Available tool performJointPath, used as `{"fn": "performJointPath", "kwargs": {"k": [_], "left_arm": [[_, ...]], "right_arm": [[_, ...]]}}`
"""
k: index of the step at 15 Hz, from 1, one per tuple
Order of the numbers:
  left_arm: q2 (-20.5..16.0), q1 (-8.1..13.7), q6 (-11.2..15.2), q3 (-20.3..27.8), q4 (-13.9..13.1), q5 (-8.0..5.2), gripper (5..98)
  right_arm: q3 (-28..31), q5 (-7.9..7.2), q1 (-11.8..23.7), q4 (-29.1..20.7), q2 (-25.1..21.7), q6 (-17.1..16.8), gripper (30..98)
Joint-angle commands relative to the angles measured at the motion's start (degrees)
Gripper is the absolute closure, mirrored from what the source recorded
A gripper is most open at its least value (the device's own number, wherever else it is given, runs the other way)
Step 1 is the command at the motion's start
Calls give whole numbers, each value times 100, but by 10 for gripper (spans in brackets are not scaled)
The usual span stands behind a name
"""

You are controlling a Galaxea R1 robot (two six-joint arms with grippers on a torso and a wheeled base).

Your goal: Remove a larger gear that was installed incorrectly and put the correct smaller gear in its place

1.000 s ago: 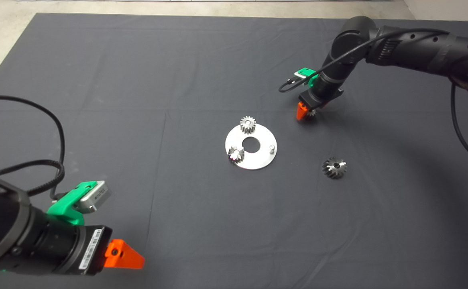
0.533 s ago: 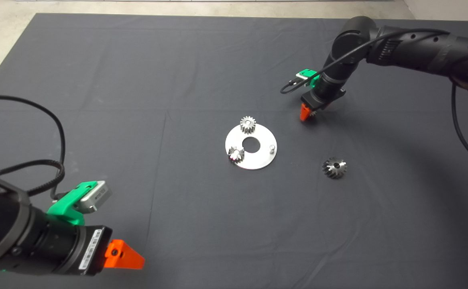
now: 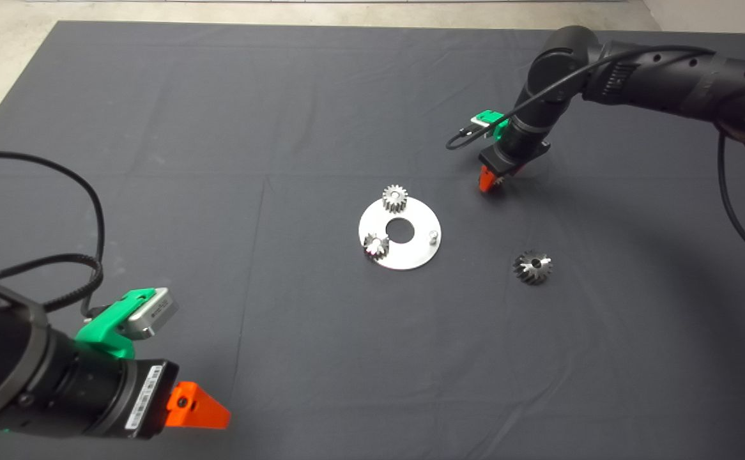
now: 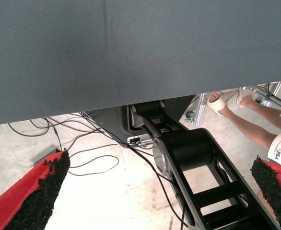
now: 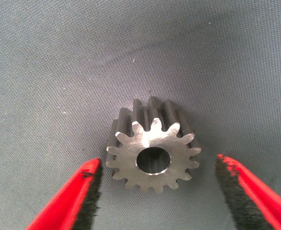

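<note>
My right gripper [image 5: 155, 191] hangs low over the mat [image 3: 219, 128], fingers apart either side of the smaller gear [image 5: 152, 146], a grey straight-toothed pinion with round bore, untouched

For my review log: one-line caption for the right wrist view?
Open right gripper straddles the smaller gear lying on the dark mat, fingers not yet touching.

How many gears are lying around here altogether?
4. Two small gears stand on the round plate, one at its far edge, one at its left. The larger gear lies right of it. The smaller gear sits between the right gripper fingers.
</note>
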State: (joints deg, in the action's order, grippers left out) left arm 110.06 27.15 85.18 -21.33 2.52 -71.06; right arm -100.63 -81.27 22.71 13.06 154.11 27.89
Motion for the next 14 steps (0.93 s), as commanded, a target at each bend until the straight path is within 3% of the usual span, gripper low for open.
{"fn": "performJointPath", "kwargs": {"k": [1, 14], "left_arm": [[12, 19, -10, 87, -112, -13, 59], [12, 19, -19, 87, -112, -13, 59]], "right_arm": [[-45, 6, 129, -151, 4, -21, 679], [-174, 59, 102, -154, 10, -3, 820]]}}
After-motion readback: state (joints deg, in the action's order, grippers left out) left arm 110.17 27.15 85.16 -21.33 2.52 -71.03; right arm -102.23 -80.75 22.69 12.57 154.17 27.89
